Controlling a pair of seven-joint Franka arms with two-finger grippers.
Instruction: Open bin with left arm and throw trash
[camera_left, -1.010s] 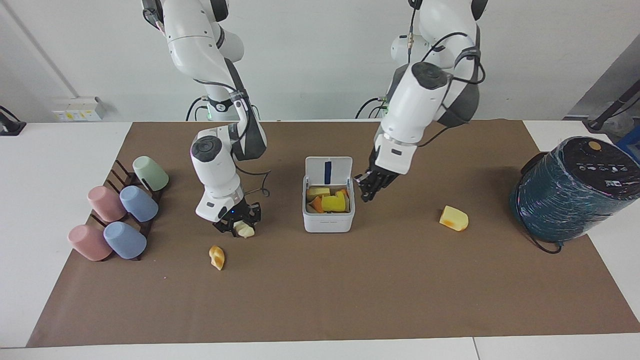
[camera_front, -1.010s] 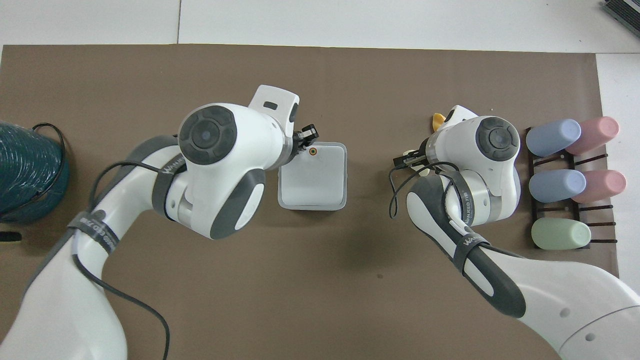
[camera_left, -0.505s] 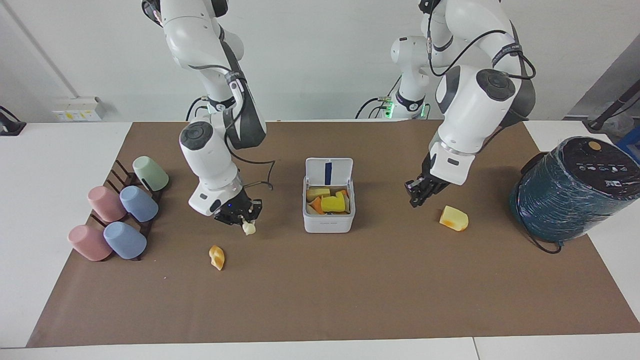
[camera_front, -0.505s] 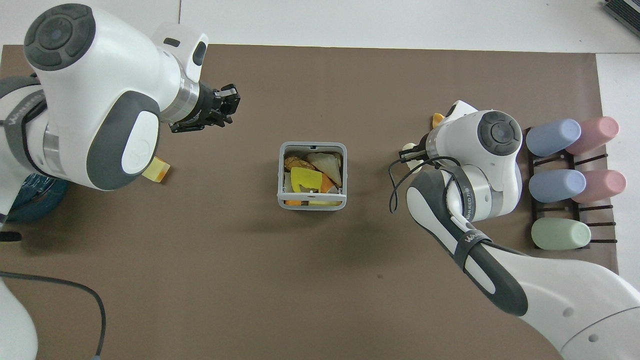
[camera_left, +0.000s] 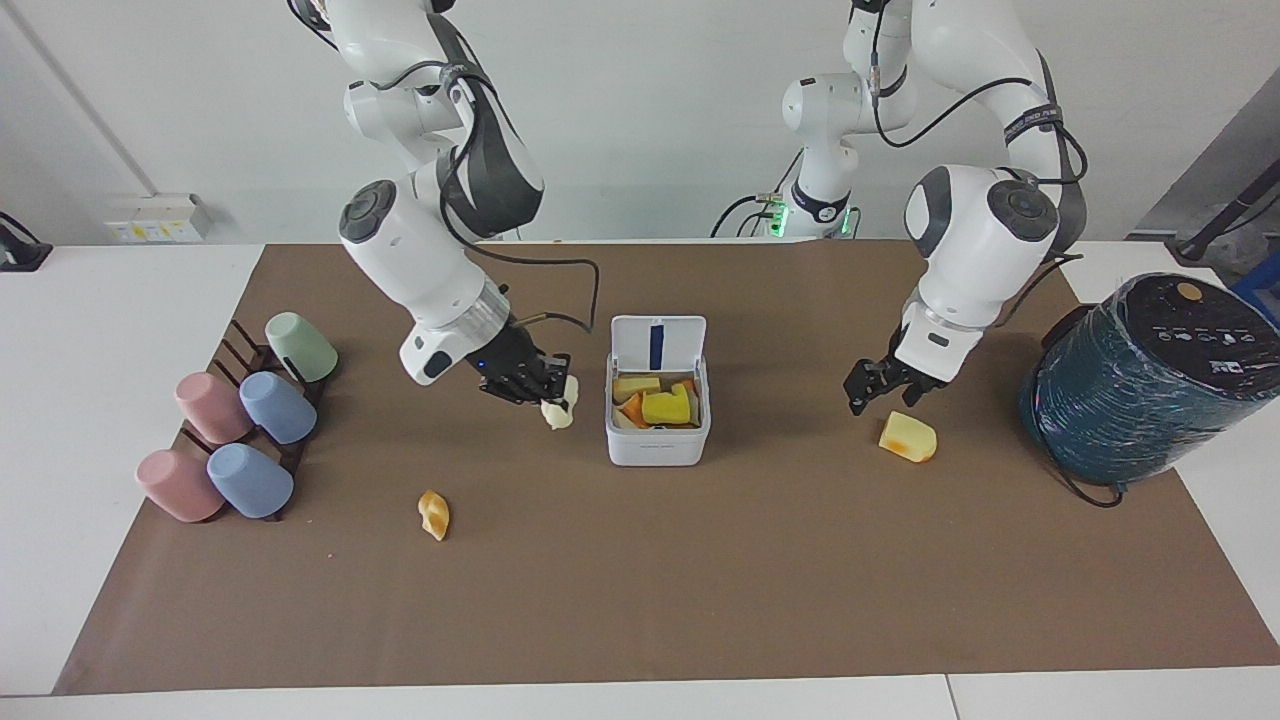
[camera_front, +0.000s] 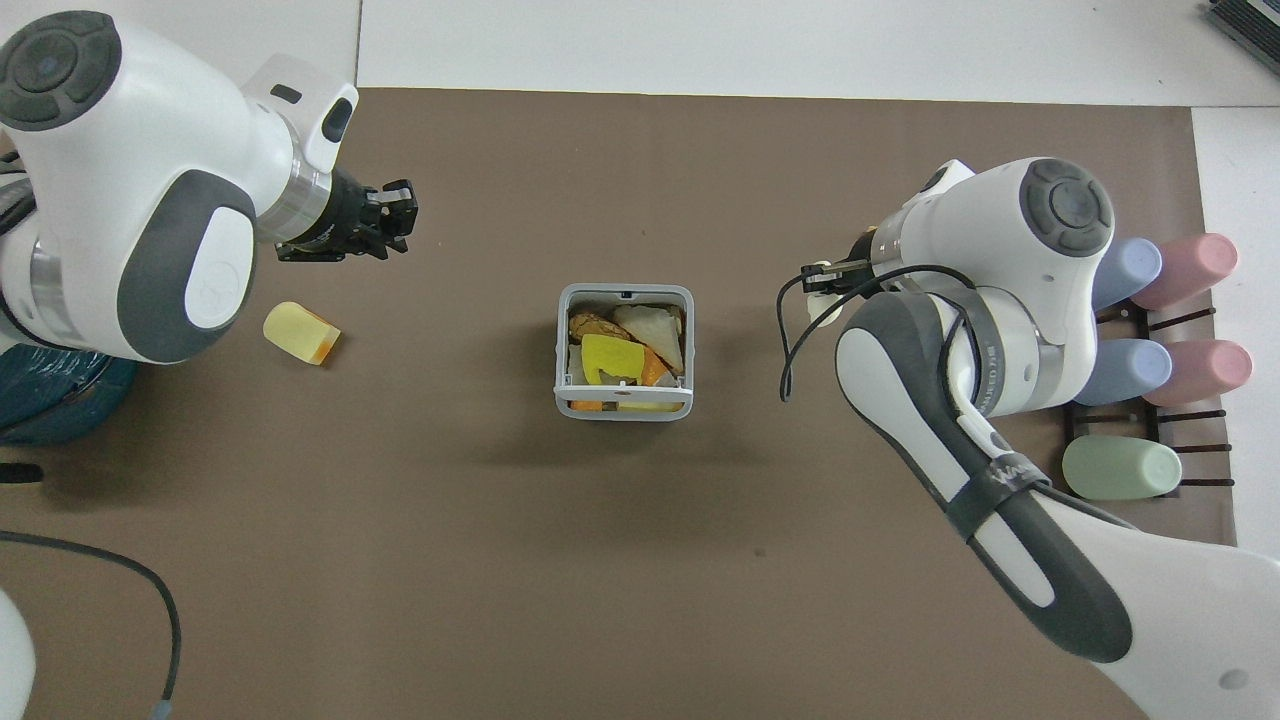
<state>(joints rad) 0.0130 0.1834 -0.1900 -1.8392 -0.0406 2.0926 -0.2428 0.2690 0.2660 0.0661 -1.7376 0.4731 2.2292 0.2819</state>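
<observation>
The white bin (camera_left: 657, 442) stands mid-mat with its lid (camera_left: 657, 343) upright and open, and several yellow and orange pieces inside; it also shows in the overhead view (camera_front: 625, 409). My right gripper (camera_left: 550, 393) is shut on the pale cream wedge (camera_left: 558, 412) and holds it above the mat beside the bin; the gripper shows in the overhead view (camera_front: 812, 282). The orange-tan twisted bit (camera_left: 434, 514) lies on the mat. My left gripper (camera_left: 872, 393) (camera_front: 392, 215) hangs well above the mat, next to the yellow-orange chunk (camera_left: 908, 437) (camera_front: 300, 333).
A dark rack of several pastel cups (camera_left: 245, 420) (camera_front: 1140, 340) lies at the right arm's end of the mat. A big dark teal wrapped cylinder (camera_left: 1150, 380) (camera_front: 50, 400) stands at the left arm's end, with a black cable beside it.
The bin's lid, shut in the earliest overhead view, now stands open. My left gripper has moved from the bin to beside the yellow-orange chunk. My right gripper has lifted the cream wedge and carried it toward the bin.
</observation>
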